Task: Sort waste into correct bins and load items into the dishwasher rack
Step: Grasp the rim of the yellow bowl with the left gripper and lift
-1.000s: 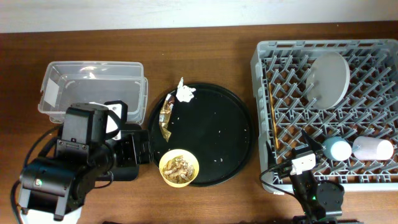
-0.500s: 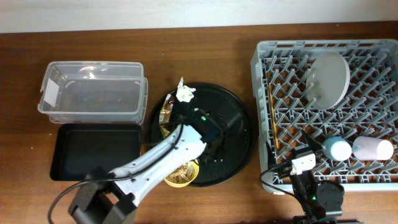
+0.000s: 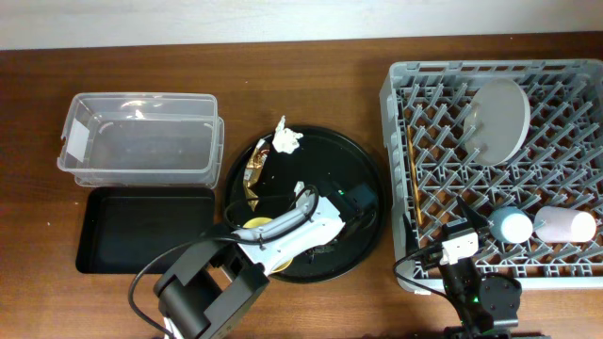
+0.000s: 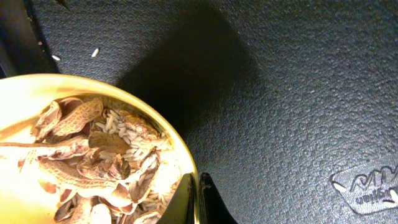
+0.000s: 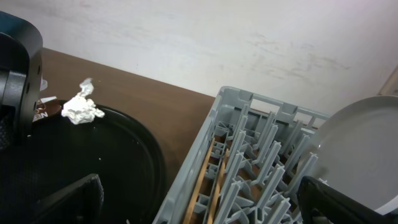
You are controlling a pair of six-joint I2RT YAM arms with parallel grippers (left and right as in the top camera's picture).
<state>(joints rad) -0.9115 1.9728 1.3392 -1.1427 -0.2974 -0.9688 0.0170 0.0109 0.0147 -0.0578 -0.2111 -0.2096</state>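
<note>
The small yellow bowl [image 4: 25, 93] holds brownish food scraps [image 4: 93, 149] with pale grains. My left gripper [image 4: 198, 202] is shut on its rim, one finger inside and one outside. From above, the left arm covers most of the bowl [image 3: 251, 224] on the round black tray [image 3: 349, 155]. A crumpled napkin [image 3: 285, 138] and a gold-brown wrapper [image 3: 254, 169] lie at the tray's far left. The grey rack [image 3: 403, 89] holds the plate [image 3: 499, 118], blue cup [image 3: 513, 224], pink cup [image 3: 565, 224] and chopsticks [image 3: 415, 179]. My right gripper [image 3: 460, 243] stands open at the rack's near left corner.
A clear tub [image 3: 141, 100] stands at the far left, with a shallow black rectangular tray [image 3: 141, 231] in front of it. The right wrist view shows the napkin [image 5: 83, 109] and the chopsticks [image 5: 205, 180] lying along the rack's left side.
The left arm swung from above the rectangular black tray over to the round tray, and its gripper went from open to shut on the bowl's rim. The right arm stayed still.
</note>
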